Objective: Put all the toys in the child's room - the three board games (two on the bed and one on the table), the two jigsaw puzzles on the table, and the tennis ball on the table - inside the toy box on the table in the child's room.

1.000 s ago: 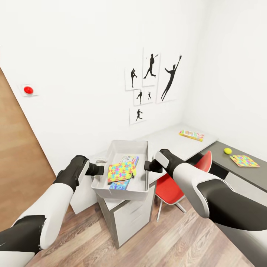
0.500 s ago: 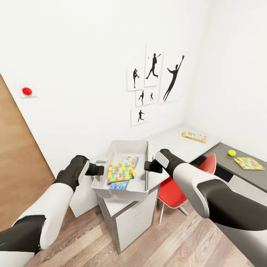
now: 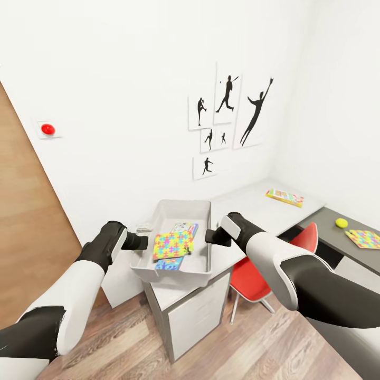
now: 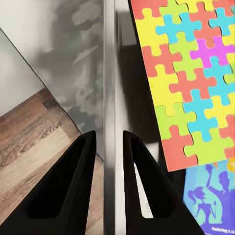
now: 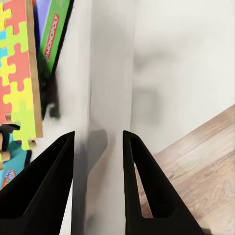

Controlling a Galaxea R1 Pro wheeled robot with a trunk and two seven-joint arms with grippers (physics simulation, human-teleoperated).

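From the head camera, the grey toy box [image 3: 174,240] sits between the two claws, the left claw [image 3: 141,242] clamped on its left wall and the right claw [image 3: 211,236] clamped on its right wall. Both arms reach forward with elbows bent, forearms converging on the box above the near end of the table [image 3: 248,203]. Inside the box, between the claws, a jigsaw puzzle [image 3: 173,245] lies over two board games: a blue one [image 3: 170,263] nearest the robot and another [image 3: 186,227] toward the far wall. Well beyond the right claw, a third board game [image 3: 285,197] lies on the pale tabletop, and a tennis ball [image 3: 341,222] sits just beside a second jigsaw puzzle [image 3: 364,238] on the darker wing. A red chair [image 3: 264,269] stands under the table.

At the left wrist, the left claw [image 4: 108,142] has its black fingers [image 4: 81,166] closed on the thin box wall [image 4: 109,73], one on each side; the jigsaw puzzle [image 4: 191,78] and the blue board game [image 4: 213,200] lie just inside.

At the right wrist, the right claw [image 5: 98,147] straddles the opposite wall [image 5: 105,73], fingers [image 5: 139,176] pinching it, with the puzzle [image 5: 17,73] and a green Monopoly box [image 5: 53,36] just inside.
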